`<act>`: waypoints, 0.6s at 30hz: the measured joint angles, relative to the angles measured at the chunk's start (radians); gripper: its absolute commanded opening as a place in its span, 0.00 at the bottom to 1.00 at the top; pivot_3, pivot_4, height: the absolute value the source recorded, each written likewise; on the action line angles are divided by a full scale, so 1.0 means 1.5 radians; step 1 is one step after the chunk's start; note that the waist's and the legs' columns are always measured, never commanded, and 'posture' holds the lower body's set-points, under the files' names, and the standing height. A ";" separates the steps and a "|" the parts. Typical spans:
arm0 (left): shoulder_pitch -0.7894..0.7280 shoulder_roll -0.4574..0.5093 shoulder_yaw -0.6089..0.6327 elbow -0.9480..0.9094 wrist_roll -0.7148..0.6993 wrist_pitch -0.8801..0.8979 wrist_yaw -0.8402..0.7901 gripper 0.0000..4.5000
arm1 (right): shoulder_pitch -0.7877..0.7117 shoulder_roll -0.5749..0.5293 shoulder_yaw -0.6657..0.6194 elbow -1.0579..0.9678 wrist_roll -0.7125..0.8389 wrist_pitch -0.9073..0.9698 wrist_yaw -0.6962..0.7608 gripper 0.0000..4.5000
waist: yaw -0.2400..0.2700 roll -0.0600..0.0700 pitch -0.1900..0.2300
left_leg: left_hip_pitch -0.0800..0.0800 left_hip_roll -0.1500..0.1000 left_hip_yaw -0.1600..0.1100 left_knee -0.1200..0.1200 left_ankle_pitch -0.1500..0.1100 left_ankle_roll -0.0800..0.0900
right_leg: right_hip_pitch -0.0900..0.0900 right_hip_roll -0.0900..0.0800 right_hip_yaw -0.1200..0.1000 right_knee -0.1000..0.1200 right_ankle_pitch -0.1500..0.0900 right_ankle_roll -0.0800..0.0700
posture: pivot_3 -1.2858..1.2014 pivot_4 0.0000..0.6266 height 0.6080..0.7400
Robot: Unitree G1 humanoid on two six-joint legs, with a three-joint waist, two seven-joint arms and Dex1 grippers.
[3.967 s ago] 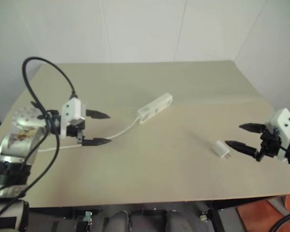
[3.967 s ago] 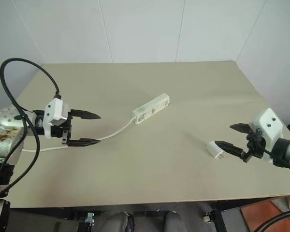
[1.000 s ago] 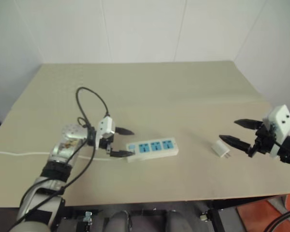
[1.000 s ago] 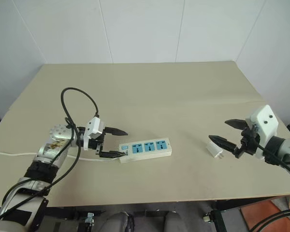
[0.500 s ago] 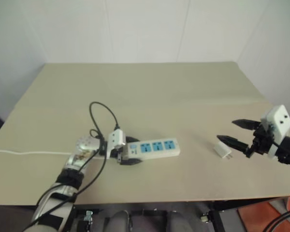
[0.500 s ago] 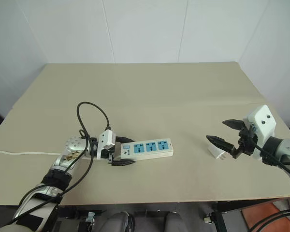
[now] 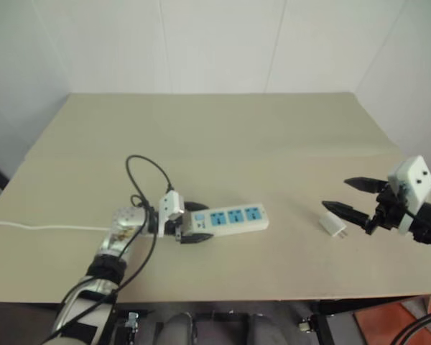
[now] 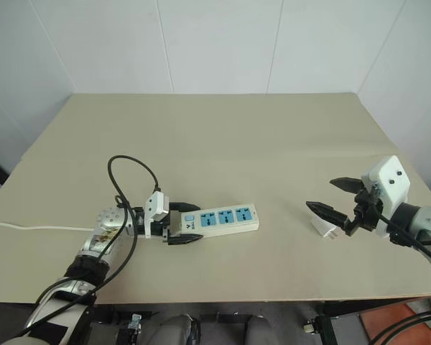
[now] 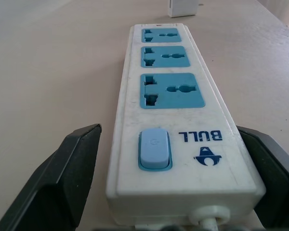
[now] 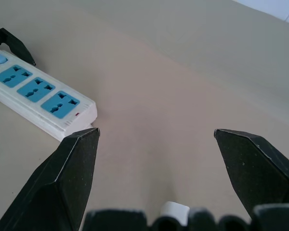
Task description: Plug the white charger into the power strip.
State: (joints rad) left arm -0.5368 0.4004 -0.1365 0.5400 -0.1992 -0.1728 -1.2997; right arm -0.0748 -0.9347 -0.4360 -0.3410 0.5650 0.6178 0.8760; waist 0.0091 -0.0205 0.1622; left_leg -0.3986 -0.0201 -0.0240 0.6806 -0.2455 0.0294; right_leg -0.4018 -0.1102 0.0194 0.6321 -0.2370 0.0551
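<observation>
One charger (image 8: 322,227), one three-outlet power strip (image 8: 223,218)

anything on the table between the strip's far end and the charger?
Nothing: bare table between the power strip and the charger, as seen in the right eye view.

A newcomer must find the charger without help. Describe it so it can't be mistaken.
On the tan table, look toward the robot's right side, well apart from the long power strip with blue outlets. The white charger lies just below the open right gripper: a small white cube, far smaller than the strip.
</observation>
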 measured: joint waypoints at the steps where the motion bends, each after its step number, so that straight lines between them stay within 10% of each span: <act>1: 0.000 0.000 0.000 0.000 0.000 -0.001 -0.001 0.99 | -0.002 0.000 0.000 0.001 0.000 0.000 0.001 1.00 | 0.000 0.000 0.000 | 0.000 0.000 0.000 0.000 0.000 0.000 | 0.000 0.000 0.000 0.000 0.000 0.000 | 0.52 0.24 1.00; 7: 0.004 -0.003 0.001 0.006 -0.002 -0.021 -0.017 0.73 | -0.007 -0.002 0.000 0.002 0.000 0.000 0.006 1.00 | 0.000 0.000 0.000 | 0.000 0.000 0.000 0.000 0.000 0.000 | 0.000 0.000 0.000 0.000 0.000 0.000 | 0.52 0.24 1.00; 18: -0.078 -0.038 -0.020 0.124 0.028 -0.105 -0.051 0.73 | -0.083 -0.039 0.056 0.058 -0.005 0.036 0.011 1.00 | 0.003 0.002 -0.001 | 0.002 -0.001 0.000 0.001 0.000 0.000 | 0.004 0.000 -0.002 -0.001 0.000 0.000 | 0.52 0.24 1.00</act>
State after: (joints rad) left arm -0.6540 0.3431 -0.1671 0.7261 -0.1576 -0.3308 -1.3763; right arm -0.1999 -0.9939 -0.3521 -0.2540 0.5578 0.6722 0.8931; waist 0.0128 -0.0178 0.1605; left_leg -0.3961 -0.0217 -0.0246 0.6826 -0.2454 0.0294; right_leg -0.3959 -0.1106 0.0169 0.6304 -0.2368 0.0555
